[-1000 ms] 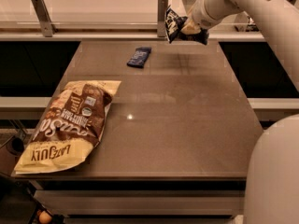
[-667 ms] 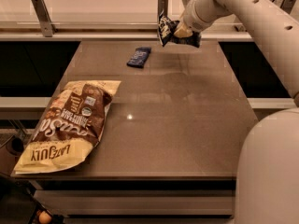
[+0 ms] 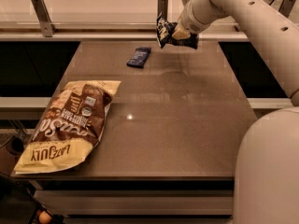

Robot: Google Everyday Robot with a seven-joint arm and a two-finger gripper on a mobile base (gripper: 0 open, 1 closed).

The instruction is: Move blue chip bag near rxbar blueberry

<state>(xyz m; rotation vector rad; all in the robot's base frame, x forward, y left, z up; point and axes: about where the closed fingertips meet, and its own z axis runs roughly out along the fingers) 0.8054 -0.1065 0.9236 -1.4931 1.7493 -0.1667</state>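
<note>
The blue chip bag (image 3: 164, 31) is a crinkled dark navy foil bag with white lettering, held in the air above the far side of the table. My gripper (image 3: 180, 35) is opening around it, at the end of the white arm coming in from the upper right. The rxbar blueberry (image 3: 139, 57) is a small flat dark blue bar lying on the table, a short way to the left of and below the held bag. The bag does not touch the table or the bar.
A large brown-and-yellow chip bag (image 3: 70, 124) lies at the table's front left corner. The brown table (image 3: 187, 134) has a railing with metal posts (image 3: 42, 15) behind its far edge. My white arm and base (image 3: 266, 171) fill the right side.
My gripper has carried the blue chip bag leftward above the far edge of the table, closer to the rxbar. The bar and the brown bag have not moved.
</note>
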